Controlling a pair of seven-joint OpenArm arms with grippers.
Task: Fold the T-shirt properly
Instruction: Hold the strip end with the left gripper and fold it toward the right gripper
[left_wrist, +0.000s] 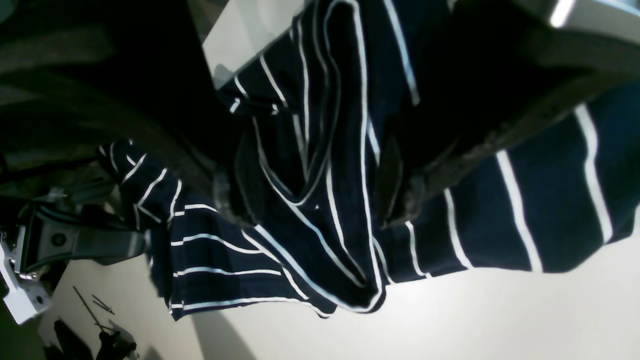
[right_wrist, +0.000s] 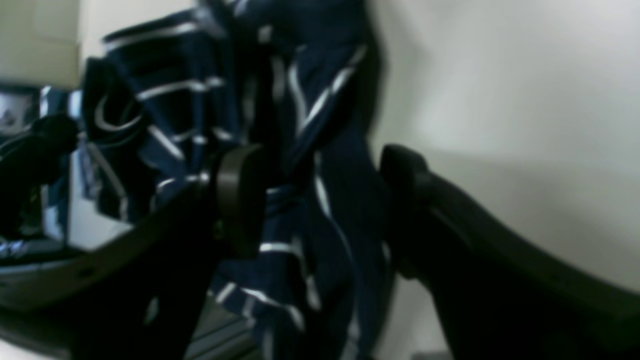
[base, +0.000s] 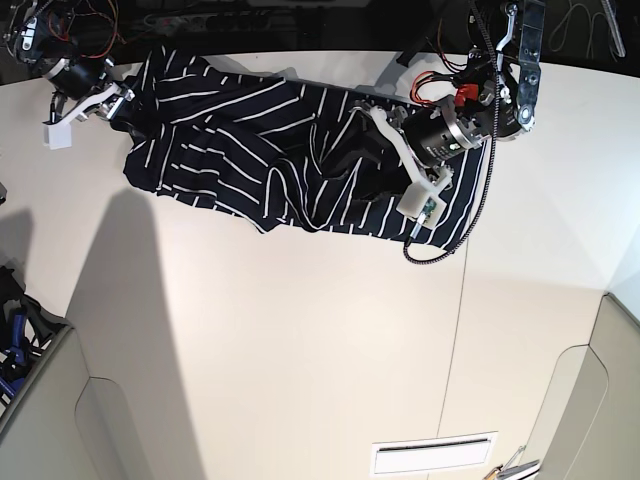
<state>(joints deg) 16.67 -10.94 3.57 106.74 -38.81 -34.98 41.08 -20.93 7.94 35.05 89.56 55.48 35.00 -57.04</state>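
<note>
Pale and broad, the tabletop (base: 300, 340) fills most of the base view, and the T-shirt (base: 260, 150) lies bunched in a long band along its far edge, running from one side of that view toward the other. Its long axis is therefore crosswise to the robot, with one end under each arm. The cloth is rumpled and partly doubled over in the middle, stripes running at several angles, so I cannot tell which end is collar and which is hem.

The left gripper (left_wrist: 312, 192) sits at the end on the right of the base view, its jaws apart, with a raised ridge of striped fabric standing between the two pads; the cloth looks slack, not pinched. The right gripper (right_wrist: 320, 200) is at the opposite end, jaws also wide apart, a hanging fold of the shirt in the gap between them. That view is blurred, so whether either pad touches the fabric is unclear.

Each arm is nearest its own end of the band, and the shirt's bulk lies between them. In my judgement the next move turns on this: the garment still needs spreading flat along that crosswise axis before any neat fold can be made.
</note>
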